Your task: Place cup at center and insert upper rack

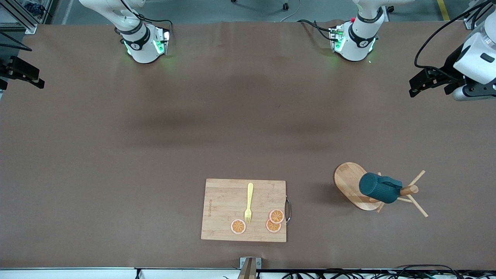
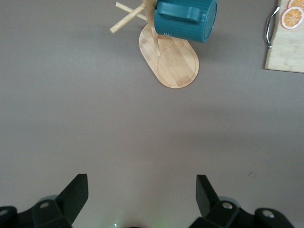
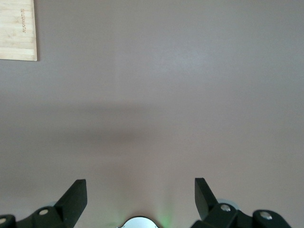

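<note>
The dark teal cup (image 1: 378, 188) hangs on a peg of the upper rack (image 1: 347, 180), a light wooden mug tree with an oval base, standing toward the left arm's end of the table. The left wrist view shows the cup (image 2: 185, 19) above the rack's base (image 2: 176, 66). My left gripper (image 1: 413, 88) hovers open and empty over the table's edge at that end, apart from the rack; in its own view the left gripper (image 2: 141, 191) has bare table between its fingers. My right gripper (image 1: 38, 77) waits open over the table's other end, and in its own view the right gripper (image 3: 140, 192) is empty.
A bamboo cutting board (image 1: 224, 209) lies near the front camera's edge, carrying a yellow fork (image 1: 248, 203) and orange slices (image 1: 275, 221). Its metal handle (image 1: 288, 209) faces the rack. A corner of the board (image 3: 16, 28) shows in the right wrist view.
</note>
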Controlling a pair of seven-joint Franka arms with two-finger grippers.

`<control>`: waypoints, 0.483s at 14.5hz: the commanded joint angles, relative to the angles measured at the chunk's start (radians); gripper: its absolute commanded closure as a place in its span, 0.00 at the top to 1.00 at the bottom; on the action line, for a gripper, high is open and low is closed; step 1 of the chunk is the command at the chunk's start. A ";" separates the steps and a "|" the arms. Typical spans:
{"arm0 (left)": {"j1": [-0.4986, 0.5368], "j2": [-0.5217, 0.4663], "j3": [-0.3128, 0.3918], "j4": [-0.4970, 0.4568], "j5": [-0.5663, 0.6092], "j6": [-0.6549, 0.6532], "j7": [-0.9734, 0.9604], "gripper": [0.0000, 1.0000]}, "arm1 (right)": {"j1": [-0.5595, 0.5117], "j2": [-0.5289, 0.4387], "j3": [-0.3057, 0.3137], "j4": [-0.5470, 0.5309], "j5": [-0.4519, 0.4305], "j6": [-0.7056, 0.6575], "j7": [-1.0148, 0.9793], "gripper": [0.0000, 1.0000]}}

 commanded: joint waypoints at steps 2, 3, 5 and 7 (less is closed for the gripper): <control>0.013 -0.014 -0.010 -0.011 -0.016 -0.010 0.037 1.00 | 0.004 -0.030 -0.002 -0.030 -0.016 0.008 -0.008 1.00; 0.011 -0.017 -0.012 -0.011 -0.016 -0.020 0.037 1.00 | 0.004 -0.030 -0.002 -0.030 -0.014 0.008 -0.009 1.00; 0.010 -0.020 -0.012 -0.009 -0.018 -0.024 0.037 1.00 | 0.004 -0.030 -0.002 -0.030 -0.013 0.008 -0.009 1.00; 0.010 -0.016 -0.012 -0.003 -0.016 -0.024 0.022 1.00 | 0.003 -0.030 -0.004 -0.030 -0.011 0.008 -0.009 1.00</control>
